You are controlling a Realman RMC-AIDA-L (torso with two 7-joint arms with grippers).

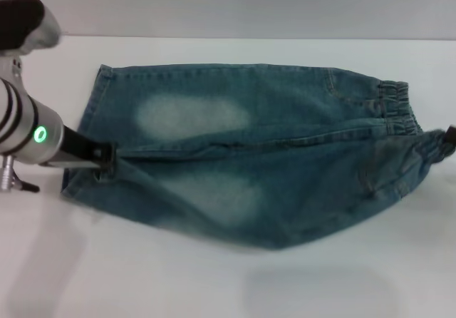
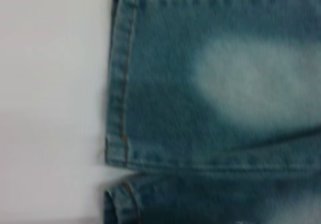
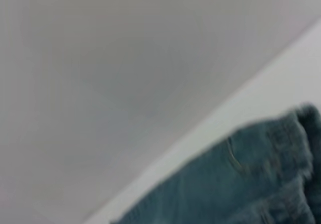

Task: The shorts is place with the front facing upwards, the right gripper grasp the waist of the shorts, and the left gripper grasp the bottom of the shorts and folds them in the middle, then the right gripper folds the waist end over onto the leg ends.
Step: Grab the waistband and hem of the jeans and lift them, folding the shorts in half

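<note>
The long blue denim shorts (image 1: 242,150) lay stretched left-to-right across the middle of the head frame on the white table (image 1: 214,282), so the fold line ran along that length. The leg hems (image 1: 89,129) sat at mid-left, where the green-lit left gripper (image 1: 102,162) seemed clamped on them. The black right gripper (image 1: 450,143) barely showed at the elastic waistband (image 1: 399,108); couldn't tell its grip.

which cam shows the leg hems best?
Left wrist view: the leg ends fill it close up, stitching visible. Head view shows them far off, partly behind the left gripper. Right wrist view shows only the waist end.
</note>
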